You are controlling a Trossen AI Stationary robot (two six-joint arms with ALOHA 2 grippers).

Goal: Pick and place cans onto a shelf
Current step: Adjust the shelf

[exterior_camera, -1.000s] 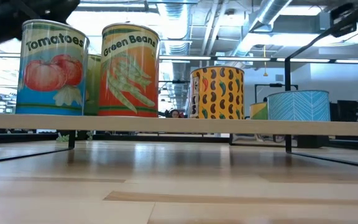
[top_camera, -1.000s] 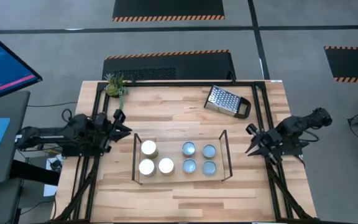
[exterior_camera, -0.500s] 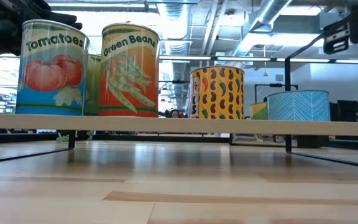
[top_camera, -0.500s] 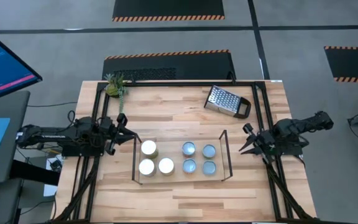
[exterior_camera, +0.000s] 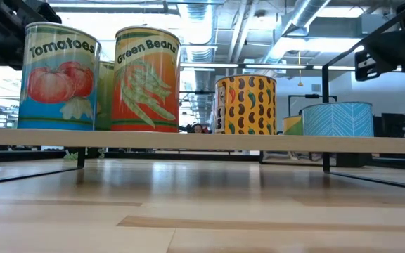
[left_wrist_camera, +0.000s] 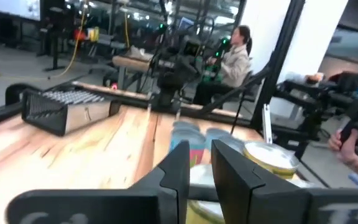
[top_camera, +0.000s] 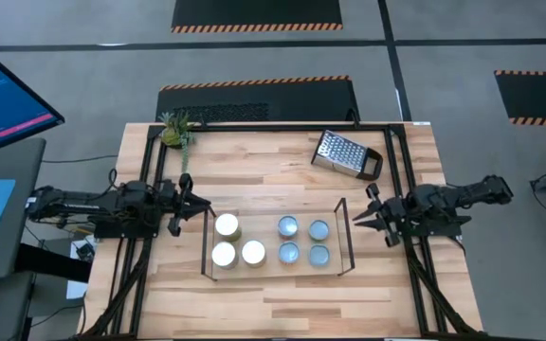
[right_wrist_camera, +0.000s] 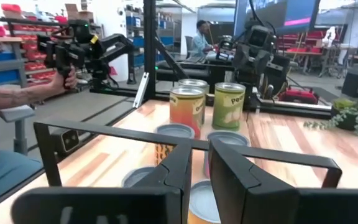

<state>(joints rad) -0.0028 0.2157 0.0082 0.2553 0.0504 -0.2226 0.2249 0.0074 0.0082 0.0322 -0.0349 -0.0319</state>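
Seven cans stand upright on the wooden base of the black wire shelf [top_camera: 342,237] at mid-table. Three have white tops [top_camera: 227,225] on the left, and several have silvery-blue tops [top_camera: 288,226] on the right. In the low view their labels show: Tomatoes [exterior_camera: 58,77], Green Beans [exterior_camera: 146,81], a pepper print [exterior_camera: 245,105] and a blue pattern [exterior_camera: 336,119]. My left gripper [top_camera: 195,203] hovers just off the shelf's left end, its fingers [left_wrist_camera: 178,167] close together and empty. My right gripper [top_camera: 360,219] hovers just off the shelf's right end, its fingers [right_wrist_camera: 180,167] close together and empty.
A metal grater [top_camera: 347,154] lies at the far right of the table, and a small plant [top_camera: 176,131] stands at the far left corner. The black table frame [top_camera: 254,128] runs along the edges. People [left_wrist_camera: 235,59] sit beyond the table, and a forearm [right_wrist_camera: 5,99] shows near the right arm.
My left gripper has stayed near the shelf's left end. My right gripper has gone toward the table's left, up to the shelf's right end. Both have come down a little in the low view. The cans have stayed put.
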